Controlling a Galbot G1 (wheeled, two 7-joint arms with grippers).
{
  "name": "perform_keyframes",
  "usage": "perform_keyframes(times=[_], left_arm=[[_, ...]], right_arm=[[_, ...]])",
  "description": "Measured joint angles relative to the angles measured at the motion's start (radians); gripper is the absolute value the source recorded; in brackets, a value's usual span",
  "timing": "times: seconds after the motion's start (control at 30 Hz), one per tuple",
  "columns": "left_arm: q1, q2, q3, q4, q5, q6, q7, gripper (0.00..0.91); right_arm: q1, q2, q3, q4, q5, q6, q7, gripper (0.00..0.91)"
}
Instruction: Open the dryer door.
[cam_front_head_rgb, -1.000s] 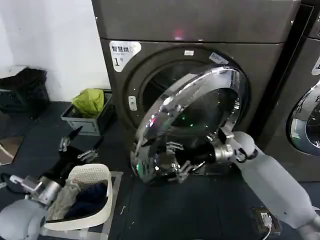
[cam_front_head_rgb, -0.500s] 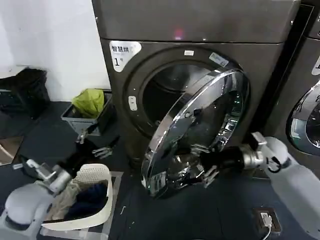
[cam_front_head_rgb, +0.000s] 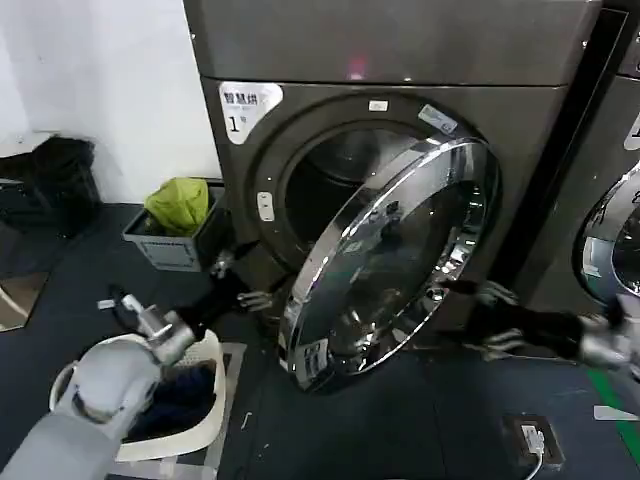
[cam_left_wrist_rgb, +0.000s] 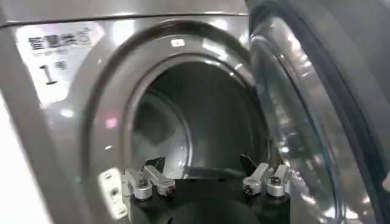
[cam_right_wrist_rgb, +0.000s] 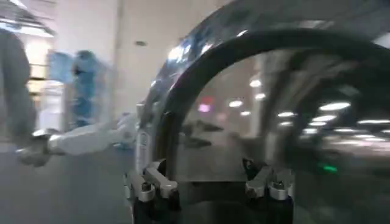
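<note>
The left gripper (cam_front_head_rgb: 243, 282), black with silver finger ends, has its fingers spread wide and holds nothing. It hangs low in front of the dark grey dryer (cam_front_head_rgb: 400, 60), just beside the free edge of the big round dryer door with the shiny chrome ring and dark glass (cam_front_head_rgb: 400, 250). In the left wrist view, the left gripper (cam_left_wrist_rgb: 207, 181) looks straight into the dark round drum hole (cam_left_wrist_rgb: 201, 122), with the door's edge (cam_left_wrist_rgb: 292, 122) close by on one side.

The right gripper (cam_front_head_rgb: 490, 320) also has its fingers spread wide and is not touching anything. It sits out in front of the door, near the door's lower rim. In the right wrist view, the right gripper (cam_right_wrist_rgb: 210, 181) faces the shiny ring (cam_right_wrist_rgb: 183, 79).

A second ago the right gripper was right up against the lower part of the door. Now it has pulled back and away. The door has swung out more, and more of the hole shows. The left arm has reached forward from the white laundry basket (cam_front_head_rgb: 205, 350) toward the gap.

I think the door is about half open. The left gripper looks ready to push it wider.

A white sticker (cam_front_head_rgb: 246, 108) on the dryer shows a big "1" under some Chinese words too small to read.
</note>
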Motion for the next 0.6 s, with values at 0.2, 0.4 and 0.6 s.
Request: perform_keyframes(times=[0.2,0.4,0.6], left_arm=[[-0.044,-0.006,0.071,0.0,-0.008,-0.016,0.002,0.907],[-0.076,-0.022,0.14,0.009,-0.015,-0.038,0.002,0.907],[-0.128,-0.046,0.226,0.014,-0.027,-0.045,0.002,0.907]], right_arm=[[-0.241,0.137,0.274,0.073,0.005,0.088,0.025,0.907],[-0.39,0.274,0.461,0.108,-0.021,0.178,0.105,0.907],[-0.451,0.405,0.601,0.122,-0.114,0.259,0.286,0.907]])
